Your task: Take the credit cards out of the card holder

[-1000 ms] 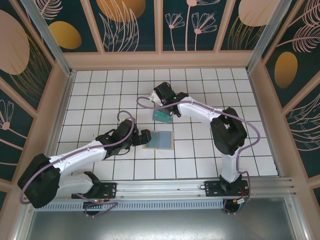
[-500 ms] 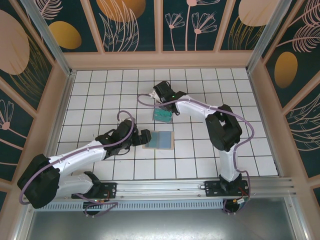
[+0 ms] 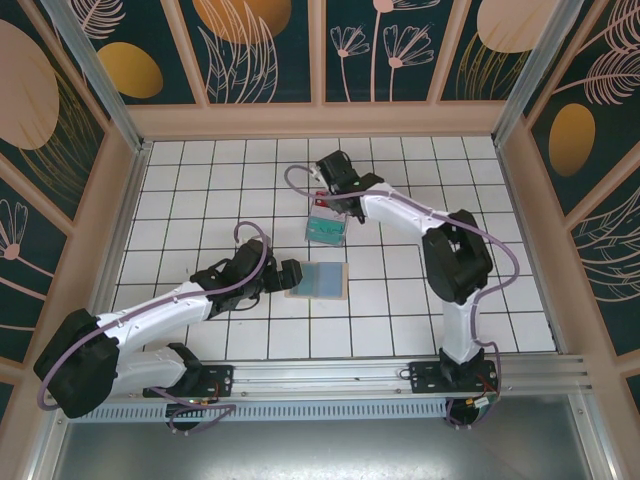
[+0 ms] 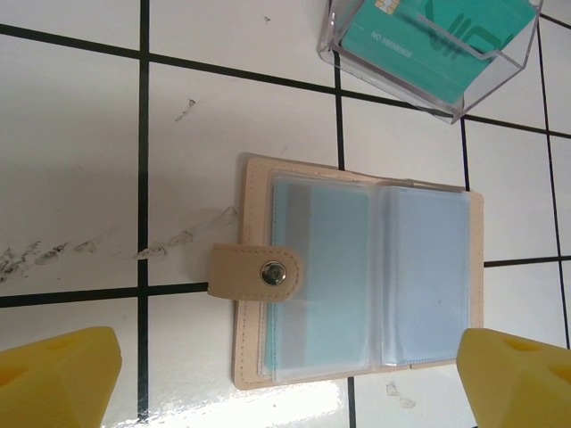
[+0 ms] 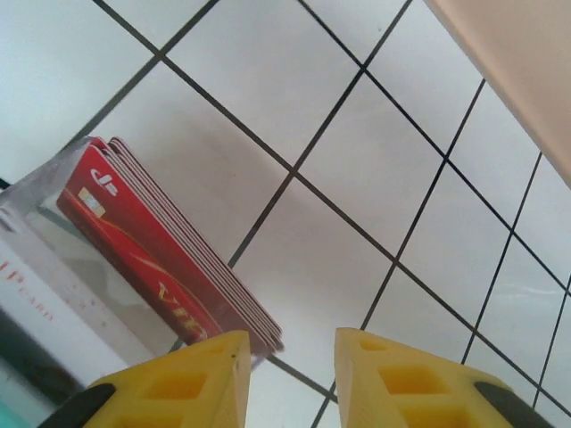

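The left gripper [image 3: 291, 275] hangs low over the white tiles [image 3: 200, 200]. Its yellow fingertips [image 4: 55, 379] are spread wide and grip nothing. Between them are only tile and the near edge of the holder [image 4: 357, 276].

The holder lies open and flat just ahead of this gripper. Its tan cover faces down and its two clear sleeves face up, one teal-grey and the other pale blue. The strap [image 4: 257, 272], with its metal snap, is folded in over the teal-grey sleeve. Whether cards sit in the sleeves cannot be told for sure.

Farther ahead of the left gripper and off toward its right stands a clear box [image 4: 437, 49], apart from the holder. Teal cards [image 4: 446, 27] lie inside it.

The right gripper [image 5: 290, 374] sits at the far end of that box and points down. Its fingers stand a narrow gap apart, with bare tile showing between them and nothing pinched. Just beside one fingertip, a stack of red cards [image 5: 165, 259] leans on edge against the box's end wall. A white card [image 5: 53, 303] lies deeper in the box. Whether the fingertip touches the red stack cannot be told.

Beyond the right gripper, the tiles run out to the tan wall [image 5: 526, 71].
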Motion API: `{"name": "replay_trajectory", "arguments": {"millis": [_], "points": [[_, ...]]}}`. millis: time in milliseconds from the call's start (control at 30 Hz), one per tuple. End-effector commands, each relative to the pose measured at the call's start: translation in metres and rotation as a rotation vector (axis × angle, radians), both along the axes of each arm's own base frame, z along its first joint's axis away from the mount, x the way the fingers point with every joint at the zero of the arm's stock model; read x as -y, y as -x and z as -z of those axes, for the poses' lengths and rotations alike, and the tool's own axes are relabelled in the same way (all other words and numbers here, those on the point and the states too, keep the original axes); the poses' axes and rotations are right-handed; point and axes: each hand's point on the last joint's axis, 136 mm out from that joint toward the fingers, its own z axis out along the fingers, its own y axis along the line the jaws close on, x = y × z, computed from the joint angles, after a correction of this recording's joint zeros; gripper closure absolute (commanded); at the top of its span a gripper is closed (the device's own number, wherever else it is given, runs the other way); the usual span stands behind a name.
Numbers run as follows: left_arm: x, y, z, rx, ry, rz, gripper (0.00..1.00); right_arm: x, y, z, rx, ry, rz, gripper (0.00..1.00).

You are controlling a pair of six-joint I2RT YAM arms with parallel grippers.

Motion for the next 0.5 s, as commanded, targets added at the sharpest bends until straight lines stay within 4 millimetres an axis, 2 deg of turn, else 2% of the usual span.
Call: {"name": "replay_trajectory", "arguments": {"millis": [0,200,300,467], "points": [[0.010,-0.002,-0.004,0.007,0.035,0.033,0.06,0.003,0.027,-0.038,-0.044,-0.242,0.117,0.67],[0.023,-0.002,-0.003,-0.009,0.074,0.079,0.19,0.005,0.087,-0.027,-0.209,-0.540,0.213,0.64],[0.032,0.000,-0.002,-0.023,0.094,0.110,0.22,0.002,0.120,-0.005,-0.331,-0.667,0.256,0.65],[0.047,0.002,0.005,-0.065,0.124,0.168,0.24,-0.001,0.164,0.033,-0.466,-0.768,0.306,0.68]]}}
